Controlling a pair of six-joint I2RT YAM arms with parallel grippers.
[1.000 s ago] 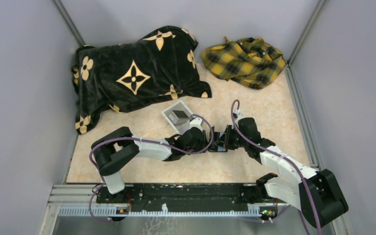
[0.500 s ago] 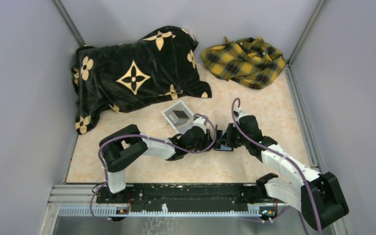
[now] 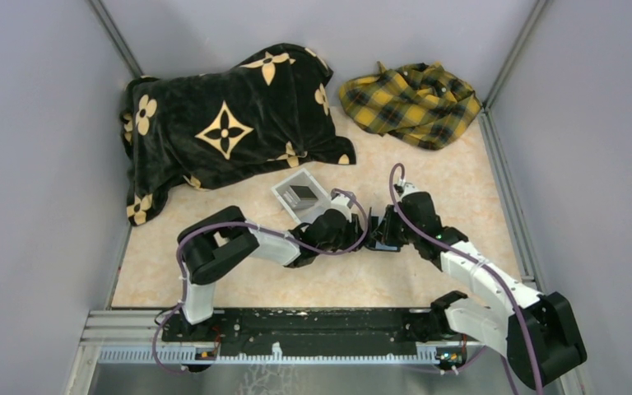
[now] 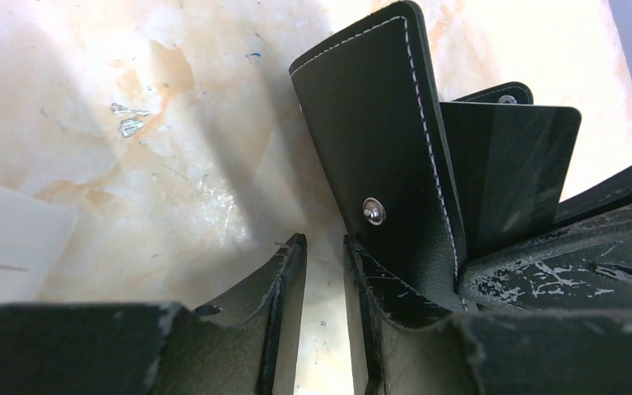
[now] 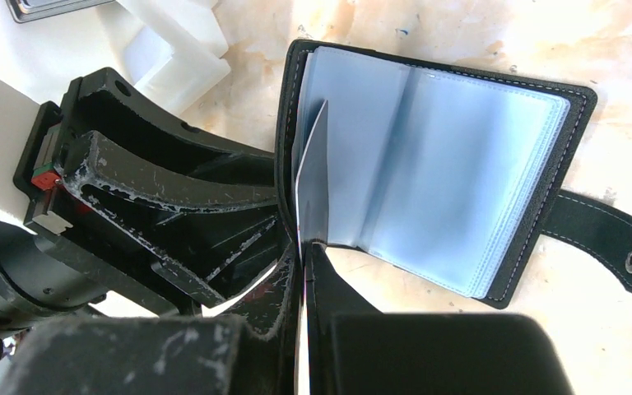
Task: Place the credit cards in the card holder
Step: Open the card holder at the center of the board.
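Note:
The card holder (image 5: 461, 164), a black bifold wallet, lies open on the table showing light-blue slots, its strap clasp (image 5: 605, 239) to the right. My right gripper (image 5: 304, 247) is shut on a dark credit card (image 5: 313, 173), held edge-on with its tip at the holder's left-hand slots. My left gripper (image 4: 322, 243) has a narrow gap between its fingers and nothing in it. The holder's raised left cover (image 4: 378, 123) leans against the outside of its right finger. The card (image 4: 502, 173) shows behind that cover. In the top view both grippers (image 3: 360, 234) (image 3: 378, 239) meet at the holder.
A clear-white open-top box (image 3: 299, 196) holding more cards (image 3: 302, 193) stands just behind the left gripper. A black flower-print blanket (image 3: 222, 123) lies at the back left and a yellow plaid cloth (image 3: 411, 103) at the back right. Grey walls enclose the table.
The left arm's elbow has swung right and its gripper has pushed a little further toward the holder. The right gripper has shifted slightly away from the base, still holding the card.

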